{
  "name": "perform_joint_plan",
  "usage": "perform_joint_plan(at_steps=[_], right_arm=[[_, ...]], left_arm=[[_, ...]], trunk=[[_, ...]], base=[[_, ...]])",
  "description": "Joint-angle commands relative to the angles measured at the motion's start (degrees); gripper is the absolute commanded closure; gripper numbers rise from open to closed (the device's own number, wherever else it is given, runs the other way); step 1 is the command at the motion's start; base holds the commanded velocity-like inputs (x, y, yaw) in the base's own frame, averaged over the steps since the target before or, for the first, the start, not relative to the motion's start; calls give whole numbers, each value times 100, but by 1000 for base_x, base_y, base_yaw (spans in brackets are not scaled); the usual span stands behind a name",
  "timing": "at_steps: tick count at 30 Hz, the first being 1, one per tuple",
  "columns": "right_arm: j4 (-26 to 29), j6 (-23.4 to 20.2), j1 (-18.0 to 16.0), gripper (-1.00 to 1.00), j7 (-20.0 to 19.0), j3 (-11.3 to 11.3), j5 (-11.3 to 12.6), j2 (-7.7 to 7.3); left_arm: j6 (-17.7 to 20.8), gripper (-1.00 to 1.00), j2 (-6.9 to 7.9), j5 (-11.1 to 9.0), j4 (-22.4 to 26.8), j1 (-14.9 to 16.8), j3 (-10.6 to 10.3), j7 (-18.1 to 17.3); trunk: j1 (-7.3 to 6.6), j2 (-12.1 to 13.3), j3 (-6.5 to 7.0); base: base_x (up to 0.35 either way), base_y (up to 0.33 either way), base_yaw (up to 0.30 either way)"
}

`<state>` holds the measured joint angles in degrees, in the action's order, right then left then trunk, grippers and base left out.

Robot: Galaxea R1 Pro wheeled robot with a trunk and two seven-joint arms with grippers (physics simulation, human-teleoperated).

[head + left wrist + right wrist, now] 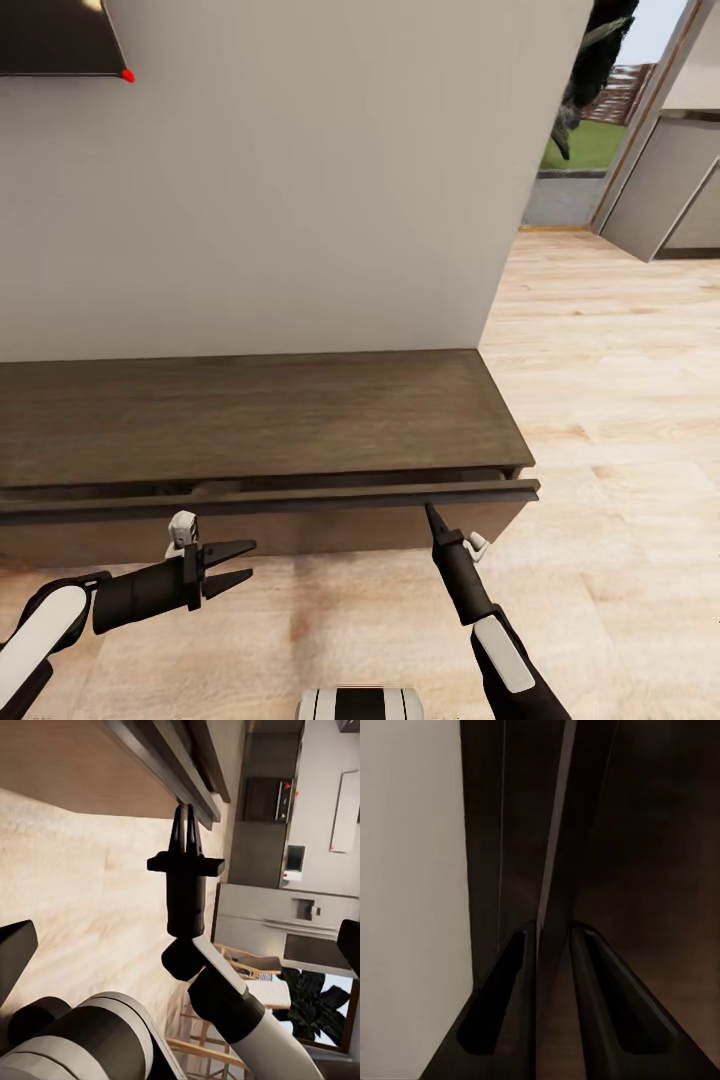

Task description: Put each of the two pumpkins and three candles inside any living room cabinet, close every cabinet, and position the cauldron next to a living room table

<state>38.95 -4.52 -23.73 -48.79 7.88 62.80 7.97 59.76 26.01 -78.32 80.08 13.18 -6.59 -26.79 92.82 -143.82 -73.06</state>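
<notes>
Screen corner: at the far upper left you have the dark lower edge of a wall-mounted panel [55,40] with a small red light at its corner.
Left gripper: your left gripper [232,567] hangs low over the wood floor [620,400], near side of the cabinet, pointing right — its two fingers are spread apart with nothing between them.
Cabinet: the long dark brown cabinet [250,415] runs along the pale wall [300,170] from the left edge to about the middle-right of the head view. Its top is bare wood.
Drawer: the top drawer front [270,498] stands slightly out from the body, leaving a thin dark gap under the cabinet top. What lies inside, you cannot tell.
Right gripper: your right gripper [430,513] points up and away at the right end of that drawer front. In the left wrist view its fingers [177,832] are nearly together, tips at the drawer's edge; in the right wrist view the thin lip of the drawer front [556,870] runs between the two fingers [499,1005] — clamped on it.
Robot base: a white and black part of your body [360,703] shows at the near bottom centre.
Far right: past the wall's end, an open doorway [600,120] gives onto grass, and a grey kitchen unit [670,190] stands beside it.
</notes>
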Motion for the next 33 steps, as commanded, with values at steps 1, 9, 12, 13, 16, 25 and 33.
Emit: perform_joint_plan(at_steps=[1, 9, 12, 13, 16, 25, 33], right_arm=[[7, -23, 0, 100, -60, -24, 4, 2], [7, -30, 0, 100, -60, -24, 4, -1], [7, -30, 0, 100, -60, -24, 4, -5], [7, -29, 0, 100, -60, -24, 4, -5], [7, -25, 0, 100, -60, -24, 4, -4], [7, -23, 0, 100, -60, -24, 4, 3], [7, -23, 0, 100, -60, -24, 4, 3]], left_arm=[[0, -100, -2, 0, -1, 0, -1, -1], [0, -100, 0, 2, -1, 0, 1, 1], [0, -100, -3, 2, -1, 0, 0, 0], [0, -100, -1, 2, -1, 0, 0, 1], [0, -100, 0, 4, -1, 0, 1, 0], [0, -100, 1, 1, -1, 0, 0, -1], [0, -100, 1, 0, -1, 0, -1, 3]], trunk=[[-1, 0, 0], [-1, 0, 0], [-1, 0, 0], [-1, 0, 0], [-1, 0, 0], [-1, 0, 0], [-1, 0, 0]], base=[[-110, 0, 0], [-109, 0, 0], [-109, 0, 0], [-109, 0, 0], [-109, 0, 0], [-109, 0, 0], [-109, 0, 0]])
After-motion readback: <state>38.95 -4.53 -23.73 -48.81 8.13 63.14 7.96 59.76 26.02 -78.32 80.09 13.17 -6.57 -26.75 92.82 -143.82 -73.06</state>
